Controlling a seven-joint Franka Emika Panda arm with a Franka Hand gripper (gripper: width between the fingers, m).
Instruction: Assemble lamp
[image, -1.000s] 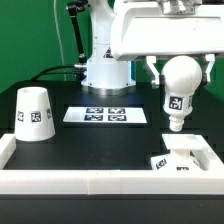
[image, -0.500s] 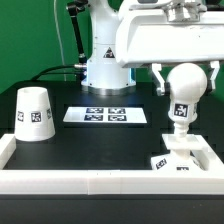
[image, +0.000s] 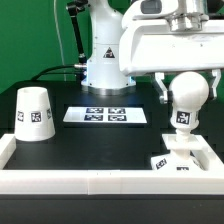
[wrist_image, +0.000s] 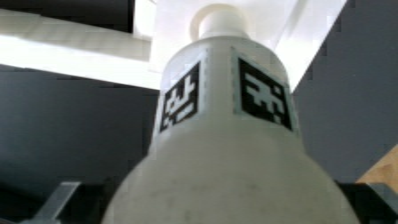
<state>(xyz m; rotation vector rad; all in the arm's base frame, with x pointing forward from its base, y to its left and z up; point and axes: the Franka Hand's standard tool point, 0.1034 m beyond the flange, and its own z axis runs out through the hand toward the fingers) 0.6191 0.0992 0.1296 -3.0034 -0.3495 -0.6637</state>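
Observation:
My gripper (image: 187, 88) is shut on the ball-shaped white bulb (image: 186, 95), holding it upright with its tagged stem pointing down. The stem tip is in the hole of the flat square base (image: 178, 160), which lies in the front right corner at the exterior view's right. In the wrist view the bulb (wrist_image: 222, 140) fills the picture, its tags facing the camera, with the base (wrist_image: 107, 50) pale beyond it. The tapered cup-like shade (image: 34, 113) stands mouth down at the exterior view's left, far from the gripper.
The marker board (image: 106, 115) lies flat in the middle of the black table. A white raised rim (image: 90, 181) runs along the front and sides. The robot's white pedestal (image: 105, 60) stands at the back.
The gripper has carried the bulb to the exterior view's right and lower, so its stem now sits in the base.

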